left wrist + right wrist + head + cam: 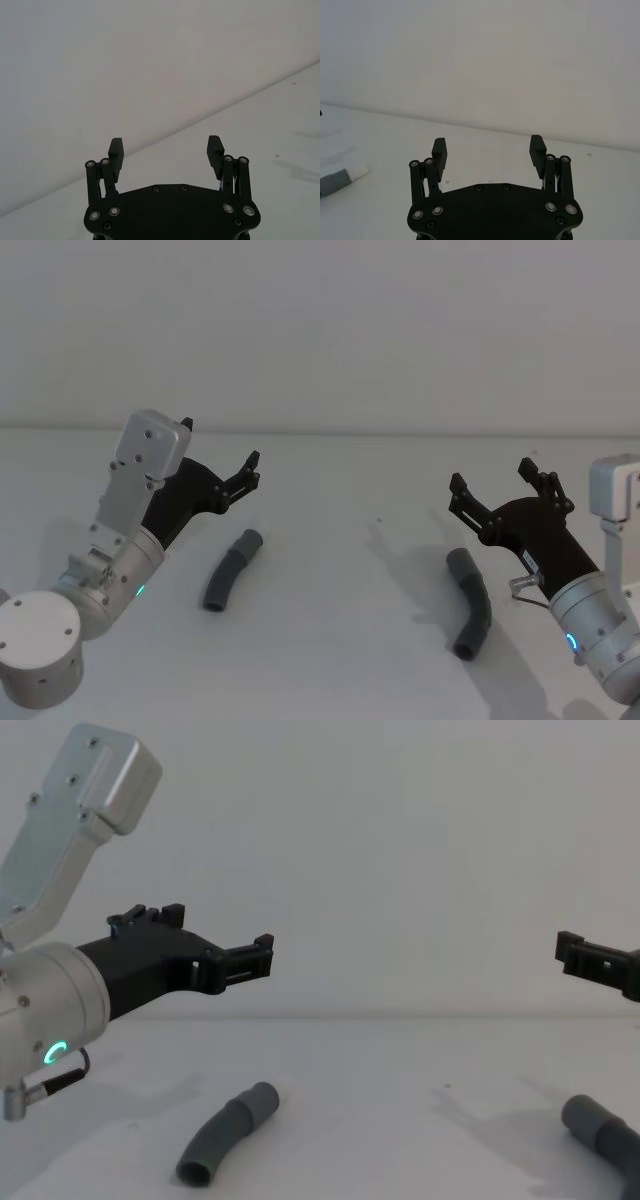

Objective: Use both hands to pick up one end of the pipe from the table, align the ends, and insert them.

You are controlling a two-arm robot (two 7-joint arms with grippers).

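left pipe piece [232,570], dark grey, smooth, curved, flat on white table [340,660], untouched below left gripper [220,441] spread fingers [251,461], right pipe piece [472,603] alike, below right gripper [491,473] spread fingers [458,485]

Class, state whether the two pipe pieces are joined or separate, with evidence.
Separate. The left pipe piece lies apart from the right pipe piece, with bare table between them.

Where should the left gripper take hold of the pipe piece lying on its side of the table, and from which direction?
Grip the left pipe piece on its curved body just behind the far cuff, leaving that end free. It lies flat on the table, so the left gripper, jaws open, should probably descend from above, straddling the pipe's width.
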